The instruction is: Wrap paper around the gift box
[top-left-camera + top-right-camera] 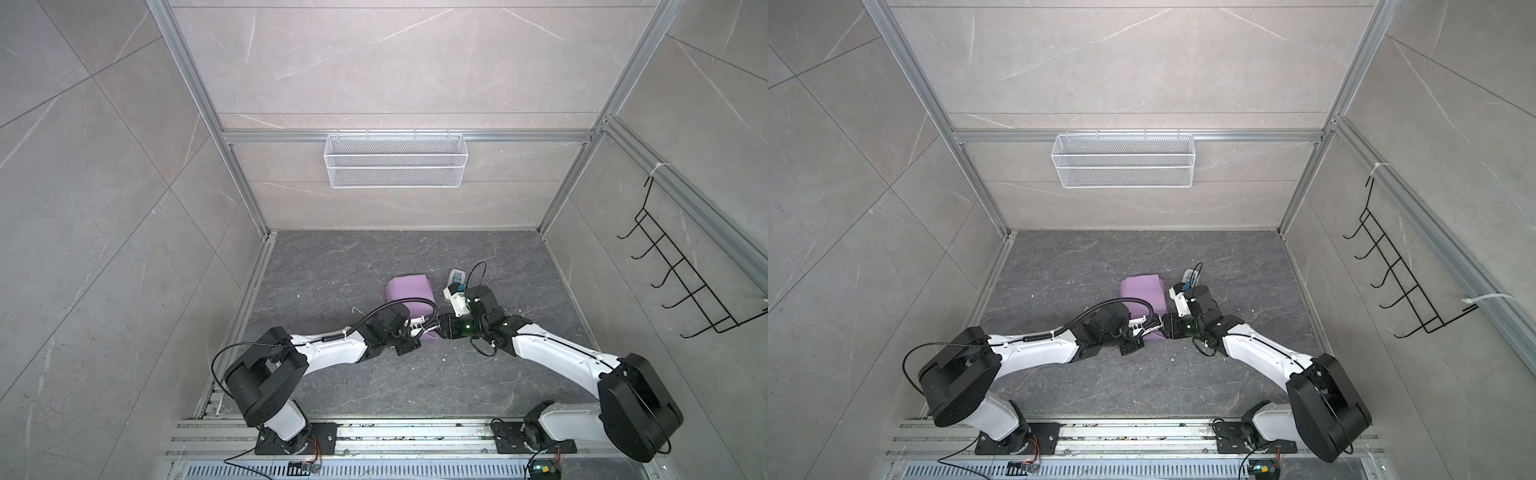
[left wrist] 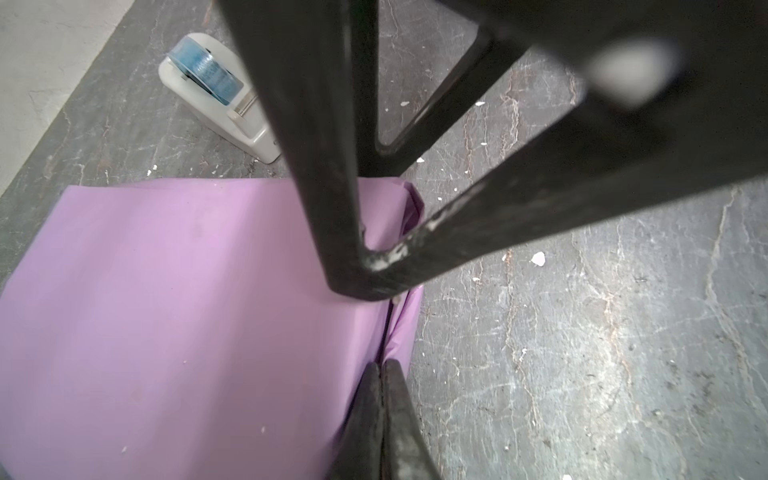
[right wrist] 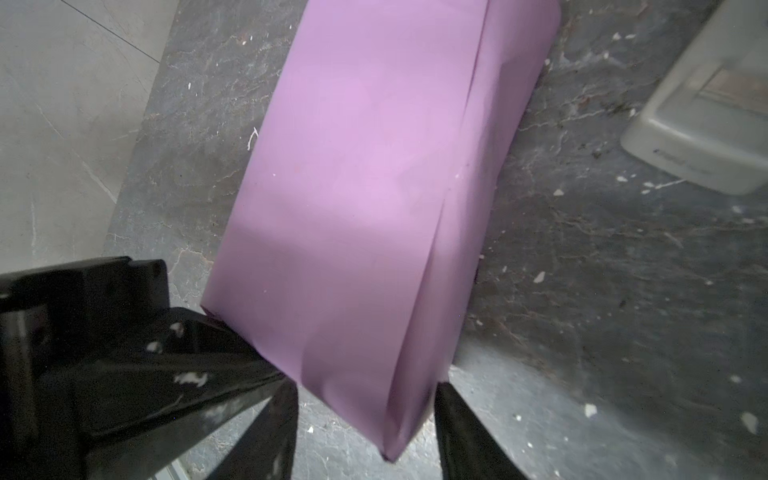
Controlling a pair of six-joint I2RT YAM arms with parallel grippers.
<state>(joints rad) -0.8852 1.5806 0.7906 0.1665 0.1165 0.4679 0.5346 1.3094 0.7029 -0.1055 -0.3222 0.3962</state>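
At the middle of the table [image 1: 332, 257], the paper [image 1: 409, 293] lay folded around the hidden gift box, long axis running away from both arms. The left hand [image 2: 382, 374] was shut against its near end; the right hand [image 3: 365, 399] stood open, straddling that same end.

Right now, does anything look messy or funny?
Yes. Little white scraps are sprinkled over the dark table. The paper also hangs loose at its end by the left fingers, not folded flat.
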